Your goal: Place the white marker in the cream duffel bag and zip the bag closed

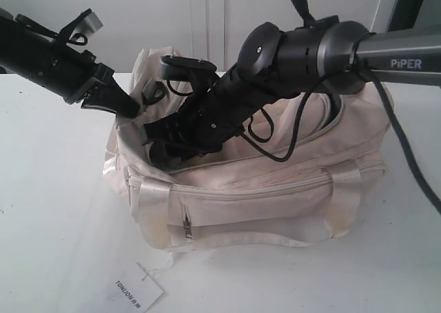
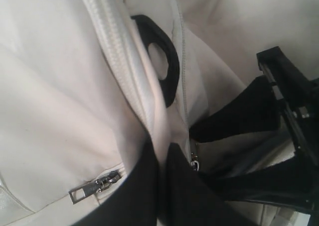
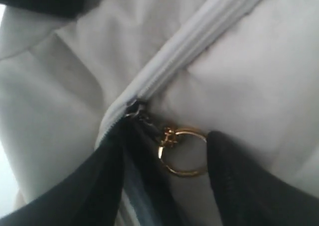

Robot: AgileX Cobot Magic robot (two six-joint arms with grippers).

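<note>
The cream duffel bag (image 1: 275,189) lies on the white table (image 1: 48,209). My left gripper (image 1: 131,106) is at the bag's left end, its fingers (image 2: 134,196) shut on a fold of the bag's cream fabric (image 2: 163,136). My right gripper (image 1: 157,147) reaches across to the top zipper near that end. It stands open, and the gold zipper pull (image 3: 182,154) lies loose between its fingers (image 3: 239,186), beside the zipper's slider (image 3: 134,108). Behind the slider the grey zipper (image 3: 199,37) is closed. The white marker is hidden.
A white paper tag (image 1: 138,289) with black letters lies on the table in front of the bag. A black strap ring (image 2: 162,61) and a grey side zipper pull (image 2: 92,188) sit close to my left gripper. The right arm (image 1: 310,47) spans the bag's top.
</note>
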